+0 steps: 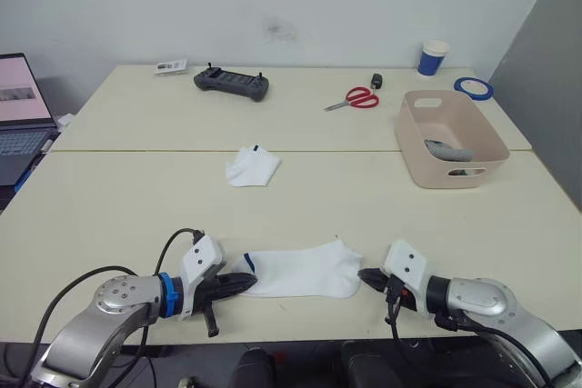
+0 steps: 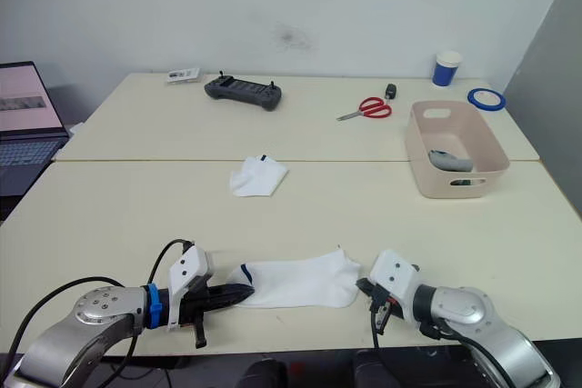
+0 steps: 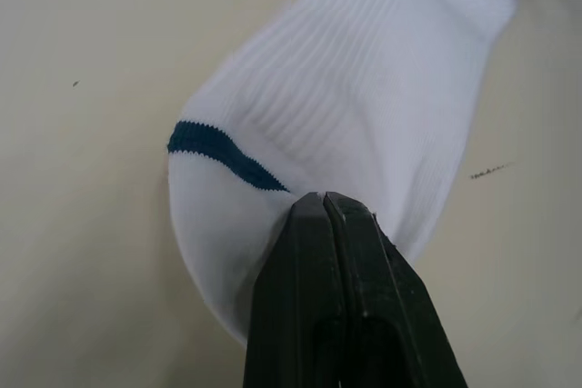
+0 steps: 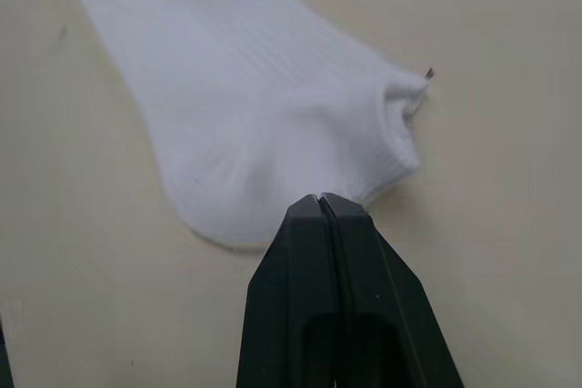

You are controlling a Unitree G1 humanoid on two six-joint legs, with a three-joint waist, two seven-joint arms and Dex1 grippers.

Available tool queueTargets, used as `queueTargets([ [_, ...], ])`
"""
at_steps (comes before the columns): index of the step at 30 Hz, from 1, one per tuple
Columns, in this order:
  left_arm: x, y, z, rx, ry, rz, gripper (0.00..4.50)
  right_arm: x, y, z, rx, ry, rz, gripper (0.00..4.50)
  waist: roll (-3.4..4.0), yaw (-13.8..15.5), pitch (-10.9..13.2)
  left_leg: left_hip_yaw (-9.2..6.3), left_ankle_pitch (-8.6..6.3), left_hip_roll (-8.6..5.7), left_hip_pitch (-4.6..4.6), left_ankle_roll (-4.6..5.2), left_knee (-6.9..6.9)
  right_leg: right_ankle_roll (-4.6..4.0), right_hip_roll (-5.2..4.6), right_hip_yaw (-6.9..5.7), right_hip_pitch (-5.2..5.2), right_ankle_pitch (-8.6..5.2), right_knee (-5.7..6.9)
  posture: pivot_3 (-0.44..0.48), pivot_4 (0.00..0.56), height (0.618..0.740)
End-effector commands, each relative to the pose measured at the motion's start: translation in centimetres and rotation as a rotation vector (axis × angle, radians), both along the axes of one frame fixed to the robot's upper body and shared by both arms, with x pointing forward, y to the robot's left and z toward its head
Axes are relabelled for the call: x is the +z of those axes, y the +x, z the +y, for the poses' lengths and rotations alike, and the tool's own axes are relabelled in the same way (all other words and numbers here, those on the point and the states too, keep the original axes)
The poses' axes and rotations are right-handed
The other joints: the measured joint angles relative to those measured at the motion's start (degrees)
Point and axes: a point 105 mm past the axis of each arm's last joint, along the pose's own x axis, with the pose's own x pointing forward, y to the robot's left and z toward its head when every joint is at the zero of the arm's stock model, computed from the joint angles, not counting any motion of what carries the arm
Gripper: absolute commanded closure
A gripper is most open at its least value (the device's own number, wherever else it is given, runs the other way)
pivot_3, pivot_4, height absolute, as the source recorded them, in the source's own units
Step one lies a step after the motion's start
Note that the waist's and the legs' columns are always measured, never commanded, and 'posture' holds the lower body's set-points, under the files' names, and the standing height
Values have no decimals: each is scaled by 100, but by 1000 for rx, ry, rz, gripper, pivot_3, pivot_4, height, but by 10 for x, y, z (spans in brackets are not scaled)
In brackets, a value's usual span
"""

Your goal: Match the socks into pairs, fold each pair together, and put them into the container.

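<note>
A white sock (image 1: 300, 272) lies stretched flat near the table's front edge, its dark-blue toe mark (image 3: 223, 152) at the left end. My left gripper (image 1: 250, 281) is shut and empty over that toe end. My right gripper (image 1: 364, 276) is shut and empty by the sock's opposite end (image 4: 273, 179). A second white sock (image 1: 252, 167) lies crumpled in the middle of the table. The pale pink container (image 1: 414, 147) stands at the right with a grey sock (image 1: 447, 149) inside; what lies under it is hidden.
A black controller (image 1: 231, 84), red scissors (image 1: 356, 98), a blue cup (image 1: 434, 57) and a blue tape roll (image 1: 474, 87) lie along the far side. A laptop (image 1: 20, 111) sits off the table's left edge.
</note>
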Motion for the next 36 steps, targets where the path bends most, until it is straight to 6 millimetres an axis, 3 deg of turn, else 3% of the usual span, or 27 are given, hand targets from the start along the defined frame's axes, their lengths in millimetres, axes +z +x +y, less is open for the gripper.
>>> queueTargets([
  [1,38,22,12,121,-126,-73,4500,33,3,11,28,91,-81,4489,-3,3,2,-3,0,0,0,0,2,8,1,-3,1,5,0,0,150,740],
  [5,68,57,44,371,-243,-147,4500,60,19,22,-9,199,-133,4489,-3,5,2,-2,0,-3,-1,0,3,16,1,-2,2,9,0,0,150,740],
  [9,75,93,68,597,-256,-184,4500,75,29,30,-17,249,-152,4489,-5,7,1,-4,0,-5,-2,0,4,19,3,-2,3,12,-2,0,150,740],
  [10,75,101,72,646,-272,-180,4322,77,30,31,-11,253,-156,4498,-5,17,1,-4,0,-5,-5,0,4,19,3,-2,3,12,-3,0,150,740],
  [13,69,123,79,751,-290,-142,3586,81,31,36,4,252,-173,4500,-9,25,1,-8,0,-6,-11,0,4,20,3,-6,0,12,-5,0,150,740],
  [22,59,166,63,765,-338,-48,703,87,33,41,0,249,-200,4500,-10,15,1,-10,1,-7,-10,0,4,20,5,-9,0,13,0,0,150,740],
  [29,48,191,44,738,-301,-6,703,88,32,43,-12,246,-210,4500,-11,14,1,-10,1,-9,-12,0,5,22,5,-10,0,14,-1,0,150,740],
  [32,46,196,37,715,-306,-7,1328,88,32,43,-17,244,-213,4500,-11,13,1,-10,1,-9,-12,0,4,22,5,-10,0,14,0,0,150,740],
  [36,46,200,37,726,-336,-1,2620,88,32,43,-25,242,-213,4500,-11,5,1,-9,1,-9,-12,0,5,22,5,-9,0,14,0,0,150,740],
])
